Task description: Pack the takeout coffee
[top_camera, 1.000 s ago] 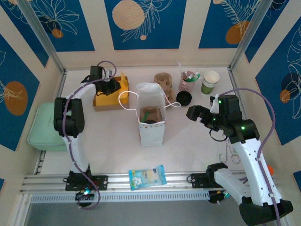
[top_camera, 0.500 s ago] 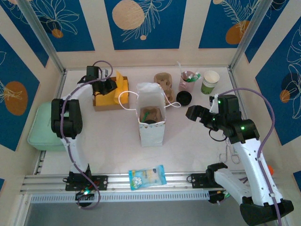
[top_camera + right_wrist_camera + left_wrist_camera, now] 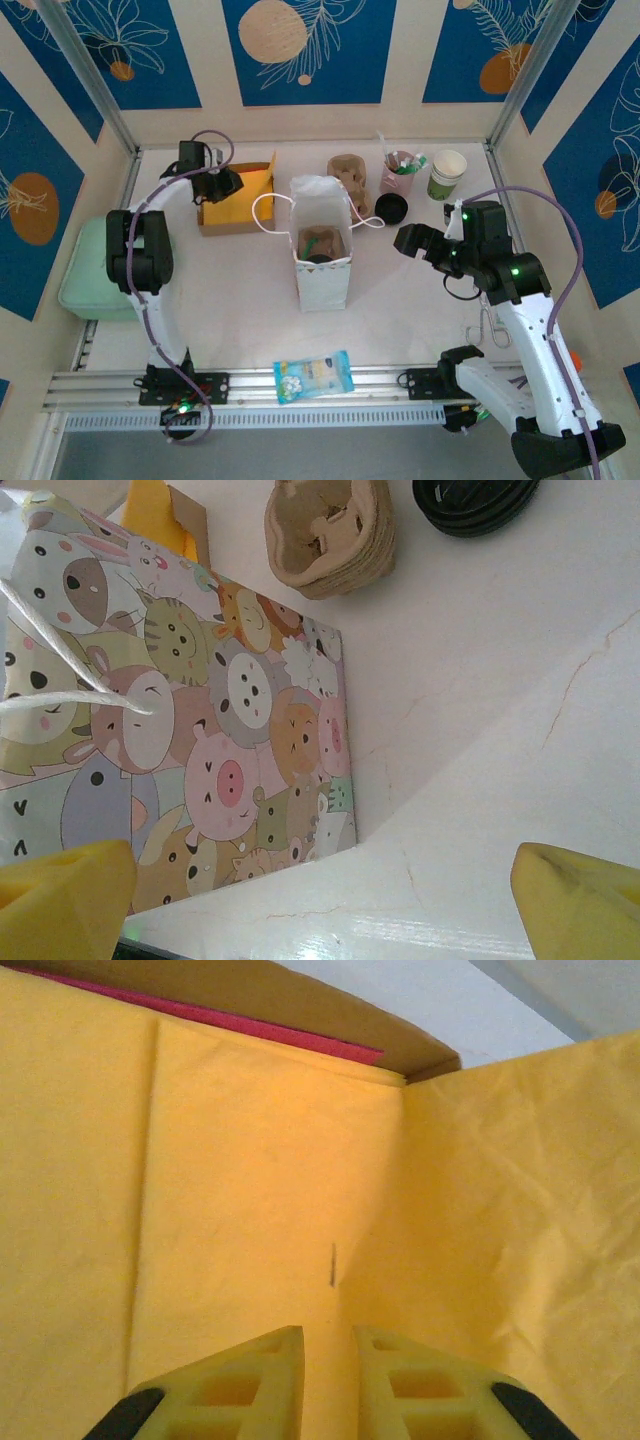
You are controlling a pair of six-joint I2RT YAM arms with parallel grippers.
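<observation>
Two arms are in play. The left gripper [image 3: 328, 1380] is at the far left, nose down over the one cardboard box [image 3: 213, 221] with its yellow paper [image 3: 250, 1190]. Its two fingers are nearly pressed together, a thin slit between them and nothing pinched. The right gripper [image 3: 320, 900] is spread wide and empty, hovering right of the one animal-print gift bag [image 3: 322, 270], which stands upright mid-table with two white cord handles.

One stack of paper cups stands upright in the far right corner, just beside one pink cup [image 3: 400, 173] of stirrers. One black lid [image 3: 390, 207] lies just nearer. One stack of brown pulp carriers [image 3: 347, 175] sits left of the pink cup. One blue snack packet [image 3: 313, 375] lies at the near edge.
</observation>
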